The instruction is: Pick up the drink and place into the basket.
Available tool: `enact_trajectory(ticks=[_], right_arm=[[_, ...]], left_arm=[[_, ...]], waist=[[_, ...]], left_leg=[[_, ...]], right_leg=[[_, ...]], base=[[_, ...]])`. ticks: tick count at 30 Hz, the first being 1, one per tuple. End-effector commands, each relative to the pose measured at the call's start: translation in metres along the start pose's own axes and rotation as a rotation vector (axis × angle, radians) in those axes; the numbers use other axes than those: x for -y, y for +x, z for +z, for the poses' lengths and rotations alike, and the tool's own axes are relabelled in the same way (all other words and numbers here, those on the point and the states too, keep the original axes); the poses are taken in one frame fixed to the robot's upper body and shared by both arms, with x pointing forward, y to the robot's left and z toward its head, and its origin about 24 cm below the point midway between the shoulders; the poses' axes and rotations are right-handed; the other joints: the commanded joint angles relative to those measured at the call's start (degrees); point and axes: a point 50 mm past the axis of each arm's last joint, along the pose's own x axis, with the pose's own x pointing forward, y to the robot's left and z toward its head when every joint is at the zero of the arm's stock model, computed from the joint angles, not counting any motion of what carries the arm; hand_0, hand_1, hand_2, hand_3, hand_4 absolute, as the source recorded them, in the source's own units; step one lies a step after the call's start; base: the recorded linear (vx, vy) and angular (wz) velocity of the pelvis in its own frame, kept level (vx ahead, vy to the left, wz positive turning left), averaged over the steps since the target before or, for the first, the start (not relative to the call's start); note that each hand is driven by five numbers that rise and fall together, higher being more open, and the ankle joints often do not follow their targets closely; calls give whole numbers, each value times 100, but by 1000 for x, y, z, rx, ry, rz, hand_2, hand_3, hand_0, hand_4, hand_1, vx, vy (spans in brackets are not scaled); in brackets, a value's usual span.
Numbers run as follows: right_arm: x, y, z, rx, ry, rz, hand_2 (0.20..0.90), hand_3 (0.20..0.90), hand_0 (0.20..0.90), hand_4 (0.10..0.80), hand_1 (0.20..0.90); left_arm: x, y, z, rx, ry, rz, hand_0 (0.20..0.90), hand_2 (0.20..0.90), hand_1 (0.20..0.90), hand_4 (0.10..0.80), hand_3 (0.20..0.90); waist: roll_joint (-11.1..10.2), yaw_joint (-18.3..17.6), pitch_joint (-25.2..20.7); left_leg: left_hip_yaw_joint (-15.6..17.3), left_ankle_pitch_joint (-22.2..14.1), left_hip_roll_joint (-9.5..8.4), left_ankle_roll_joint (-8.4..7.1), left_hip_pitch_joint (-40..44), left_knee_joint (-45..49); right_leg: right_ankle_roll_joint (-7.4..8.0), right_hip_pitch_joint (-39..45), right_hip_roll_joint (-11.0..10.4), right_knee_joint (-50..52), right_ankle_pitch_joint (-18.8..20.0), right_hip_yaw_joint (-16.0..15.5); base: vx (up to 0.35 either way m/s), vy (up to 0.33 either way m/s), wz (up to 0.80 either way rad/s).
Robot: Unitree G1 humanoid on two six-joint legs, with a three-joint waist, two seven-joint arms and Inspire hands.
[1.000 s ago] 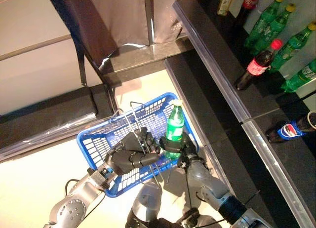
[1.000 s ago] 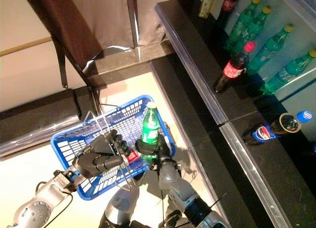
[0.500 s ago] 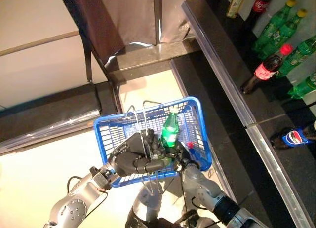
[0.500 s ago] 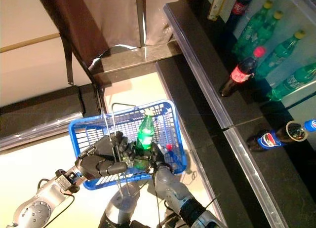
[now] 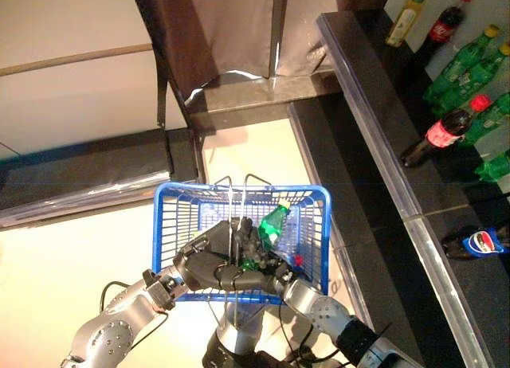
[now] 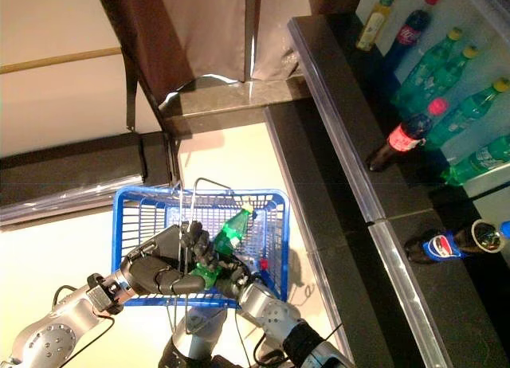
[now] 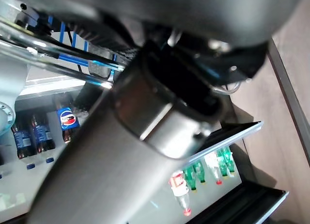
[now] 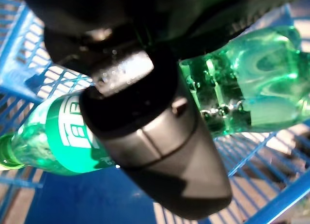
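Note:
A green drink bottle (image 5: 271, 223) with a yellow cap leans tilted inside the blue wire basket (image 5: 317, 225). My right hand (image 5: 277, 271) is curled round the bottle's lower part; its wrist view shows the thumb (image 8: 155, 151) across the green bottle (image 8: 63, 141) above the blue mesh (image 8: 29, 73). My left hand (image 5: 209, 260) is curled round the basket's metal handles (image 5: 232, 213) and holds the basket up over the pale floor. In the right eye view the bottle (image 6: 228, 231) lies within the basket (image 6: 280, 240).
A dark counter (image 5: 374, 129) runs along the right, carrying several green bottles (image 5: 462, 57), cola bottles (image 5: 438, 133) and a blue-labelled bottle (image 5: 476, 242). A small red-capped item (image 5: 297, 260) lies in the basket. A brown curtain hangs behind.
The bottle has gone from upright at the basket's right edge to tilted low inside it. The basket has swung round under it, and the camera has shifted.

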Motion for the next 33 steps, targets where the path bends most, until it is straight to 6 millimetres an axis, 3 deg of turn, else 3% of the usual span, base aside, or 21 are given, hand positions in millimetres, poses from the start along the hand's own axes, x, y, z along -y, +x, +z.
enact_trajectory(ticks=[1, 10, 16, 18, 19, 20, 22, 33], right_arm=[[-64, 9, -24, -79, 136, 272, 300, 200, 300, 100, 300], [-63, 13, -9, -92, 419, 236, 300, 200, 300, 100, 300], [-57, 14, -6, -89, 498, 196, 300, 200, 300, 100, 300], [-46, 15, -5, -71, 543, 146, 519, 455, 519, 355, 519], [-47, 15, -6, -74, 542, 147, 585, 532, 585, 432, 585], [-40, 15, -5, -57, 545, 117, 761, 738, 761, 638, 761], [-32, 13, -4, -31, 548, 82, 900, 900, 900, 800, 900], [-16, 5, -10, 56, 486, 65, 900, 900, 900, 800, 900]], left_arm=[[97, 30, 56, 374, 163, -751, 300, 300, 300, 100, 200], [94, 26, 55, 347, 142, -727, 300, 300, 300, 100, 200], [94, 26, 55, 332, 132, -720, 300, 300, 300, 100, 200], [93, 25, 53, 324, 115, -711, 300, 300, 300, 100, 200], [93, 25, 54, 324, 116, -709, 300, 300, 300, 100, 200], [93, 24, 53, 324, 107, -705, 300, 300, 300, 100, 200], [93, 23, 50, 327, 96, -698, 300, 300, 300, 100, 200], [89, 15, 52, 331, 110, -637, 300, 300, 300, 100, 200]], waist=[[52, -104, -1413], [21, -49, -1504], [-17, -37, -1537], [-9, -38, -1594], [-35, -43, -1600], [-5, -50, -1624], [26, -63, -1655], [-68, -109, -1786]], left_leg=[[-21, -115, -165, 240, -10, 145], [8, -126, -135, 276, 156, 76], [21, -136, -121, 293, 229, 51], [21, -16, -142, 336, 226, 46], [15, -141, -114, 311, 293, 27], [15, -17, -136, 343, 263, 39], [10, -25, -136, 343, 304, 30], [54, -88, -40, 333, 545, -26]], right_leg=[[-317, 151, 502, -865, 908, -104], [-256, 284, 498, -881, 960, -111], [-238, 322, 501, -850, 960, -123], [-259, 330, 478, -869, 1092, -214], [-217, 367, 503, -847, 968, -133], [-255, 364, 486, -874, 1098, -210], [-235, 400, 484, -886, 1104, -213], [-160, 581, 492, -864, 1080, -225]], base=[[85, 3, 0], [75, 15, 3], [54, 11, 2], [52, 37, 1], [91, 17, 7], [55, 15, 7], [44, 65, 6], [73, -3, 5]])
